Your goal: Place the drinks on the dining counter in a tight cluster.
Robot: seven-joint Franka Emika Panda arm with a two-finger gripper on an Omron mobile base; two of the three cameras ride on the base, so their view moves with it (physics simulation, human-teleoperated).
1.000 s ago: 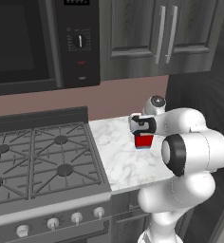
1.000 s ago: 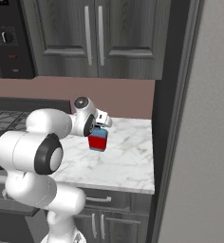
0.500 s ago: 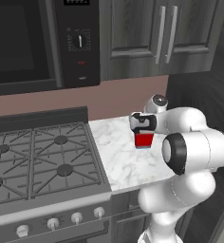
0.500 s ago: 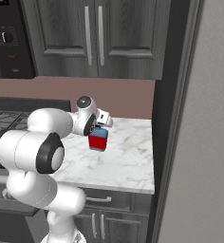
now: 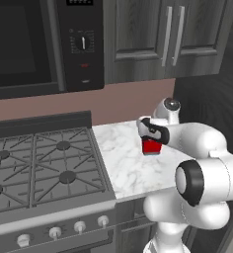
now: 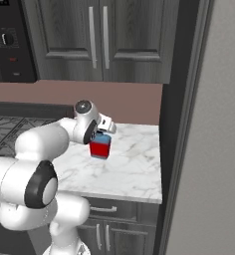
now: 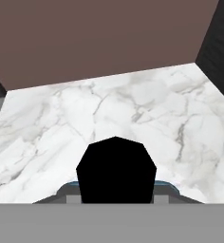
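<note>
The squat red-and-blue bottle stands upright over the small marble worktop beside the gas stove. My gripper comes down on it from above and is shut on its top. In the hand view the bottle's black cap sits right at the fingers, with marble behind it. I cannot tell whether the bottle's base touches the worktop. The dining counter, the water bottle and the yellow bottle are out of view.
The gas stove adjoins the worktop on the left, with a microwave above it. Dark wall cabinets hang over the worktop. A tall dark panel closes the worktop's right end. The brown back wall is close behind.
The gripper and the bottle in it have shifted only very slightly. The rest of the scene looks the same.
</note>
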